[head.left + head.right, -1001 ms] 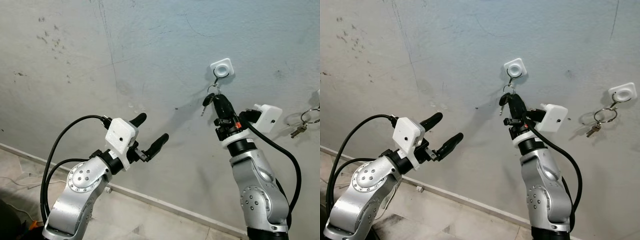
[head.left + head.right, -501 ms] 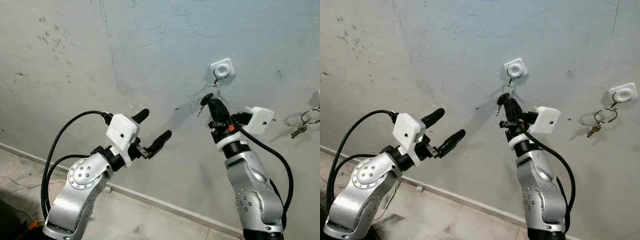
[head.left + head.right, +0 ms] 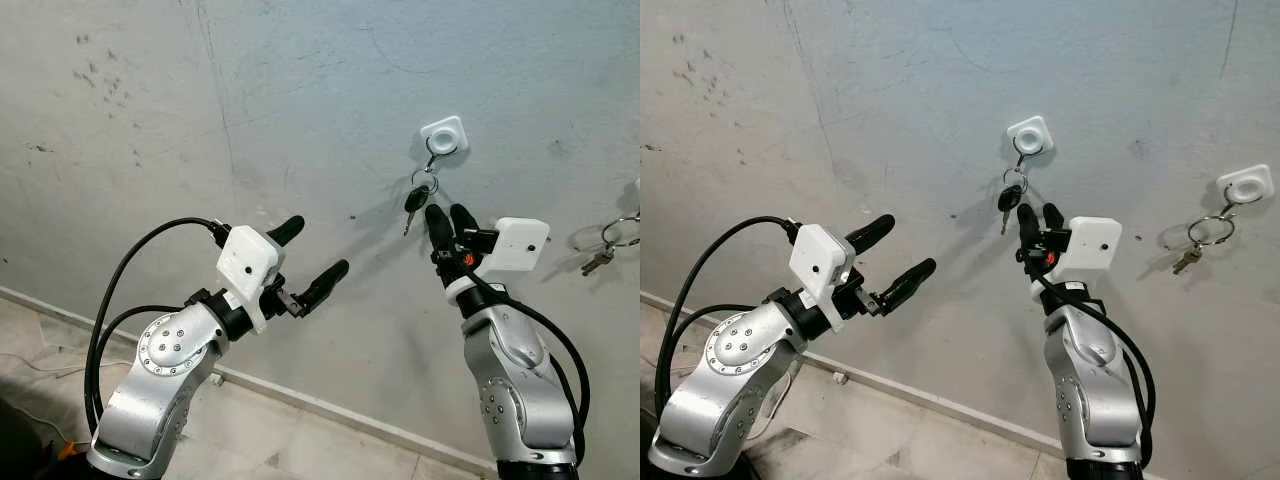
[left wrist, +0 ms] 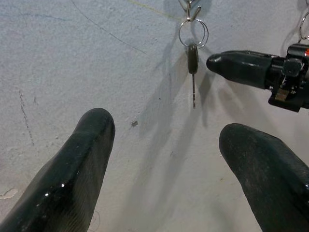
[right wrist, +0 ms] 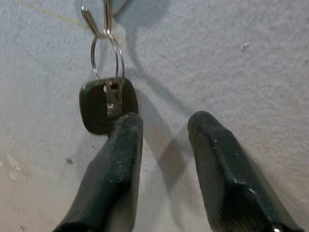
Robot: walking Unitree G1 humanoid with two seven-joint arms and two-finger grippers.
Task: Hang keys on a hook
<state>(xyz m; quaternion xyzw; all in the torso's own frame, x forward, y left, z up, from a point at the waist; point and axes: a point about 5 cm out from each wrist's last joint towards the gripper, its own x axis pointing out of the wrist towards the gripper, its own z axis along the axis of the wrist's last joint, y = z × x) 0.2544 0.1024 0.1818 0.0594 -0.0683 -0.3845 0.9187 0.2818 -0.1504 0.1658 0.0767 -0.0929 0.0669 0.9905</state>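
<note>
Upper right of frame: keys (image 3: 413,198) are suspended by their ring from the white hook (image 3: 444,135); just below, the right gripper (image 3: 449,220) is held with jaws parted, empty; the left gripper (image 3: 313,255) is likewise held parted.

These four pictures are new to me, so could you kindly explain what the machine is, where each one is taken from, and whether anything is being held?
It is a humanoid robot with two silver arms, each ending in two long black fingers. The two wide pictures come from the stereo camera on its head, looking at a grey wall. The two close-ups come from cameras on the wrists, looking along each gripper's fingers.

On the wall is a white hook with a key ring and black-headed keys hanging from it. The right gripper is just below the keys, fingers open, holding nothing; in its wrist view one finger lies in front of the key's lower edge. The left gripper is raised farther left, open and empty. Another hook to the right carries a second key set.
</note>
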